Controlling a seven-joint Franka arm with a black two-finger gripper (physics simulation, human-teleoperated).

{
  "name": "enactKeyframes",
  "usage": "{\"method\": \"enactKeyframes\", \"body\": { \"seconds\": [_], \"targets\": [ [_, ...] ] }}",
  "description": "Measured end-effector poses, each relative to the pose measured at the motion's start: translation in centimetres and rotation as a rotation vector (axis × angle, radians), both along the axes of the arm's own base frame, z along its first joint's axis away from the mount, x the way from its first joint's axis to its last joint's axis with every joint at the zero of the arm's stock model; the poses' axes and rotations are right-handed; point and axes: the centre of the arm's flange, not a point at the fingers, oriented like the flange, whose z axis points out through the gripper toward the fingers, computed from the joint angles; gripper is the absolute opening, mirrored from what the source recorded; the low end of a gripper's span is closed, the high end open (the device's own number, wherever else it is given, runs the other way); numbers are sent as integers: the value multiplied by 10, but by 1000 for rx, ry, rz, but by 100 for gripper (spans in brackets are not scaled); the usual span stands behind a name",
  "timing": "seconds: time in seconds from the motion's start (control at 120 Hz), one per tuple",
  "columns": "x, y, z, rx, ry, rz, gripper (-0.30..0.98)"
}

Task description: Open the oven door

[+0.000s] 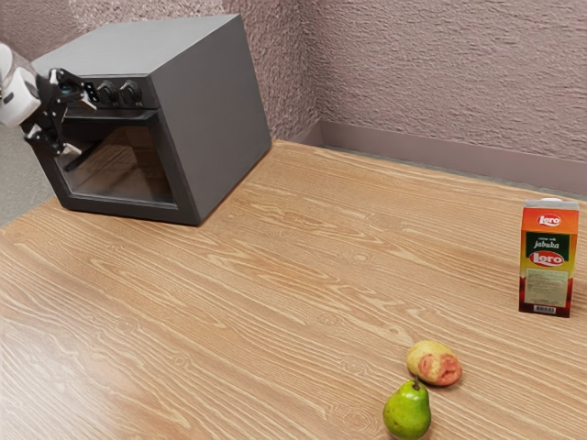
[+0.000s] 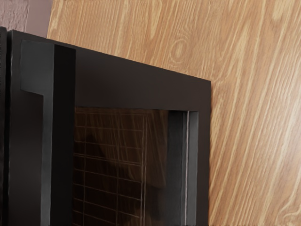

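My gripper (image 1: pixel 83 122) is at the front of the dark grey oven (image 1: pixel 213 115) in the exterior view, its two fingers spread wide, one near the knobs and the other lower, before the door glass. The oven door (image 1: pixel 124 199) is shut, with a dark handle (image 1: pixel 128 117) along its upper edge. Nothing can be made out between the fingers. In the wrist view the handle (image 2: pixel 63 141) is a long black bar standing off the door frame (image 2: pixel 141 84), and a wire rack shows through the glass (image 2: pixel 108 165).
Two knobs (image 1: pixel 131 92) sit above the door. Far off on the wooden table (image 1: pixel 275 302), toward the exterior view's right, stand a juice carton (image 1: pixel 548 261), a green pear (image 1: pixel 407 412) and a yellow-red fruit (image 1: pixel 431 361). A textured wall (image 1: pixel 440 73) rises behind.
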Motion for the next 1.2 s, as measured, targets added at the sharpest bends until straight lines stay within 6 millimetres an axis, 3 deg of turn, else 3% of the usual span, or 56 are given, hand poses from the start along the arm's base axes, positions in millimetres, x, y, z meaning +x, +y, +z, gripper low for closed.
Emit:
{"method": "enactKeyframes", "body": {
  "seconds": [0.292, 0.475, 0.983, 1.117, 1.2],
  "targets": [
    [7, 17, -13, 40, -73, -68, 68],
    [17, 26, -32, 57, -103, -91, 69],
    [16, 50, -52, 108, -120, -110, 69],
    [16, 51, -54, 111, -115, -118, 68],
    [10, 42, -38, 130, -89, -130, 67]
  ]
}}
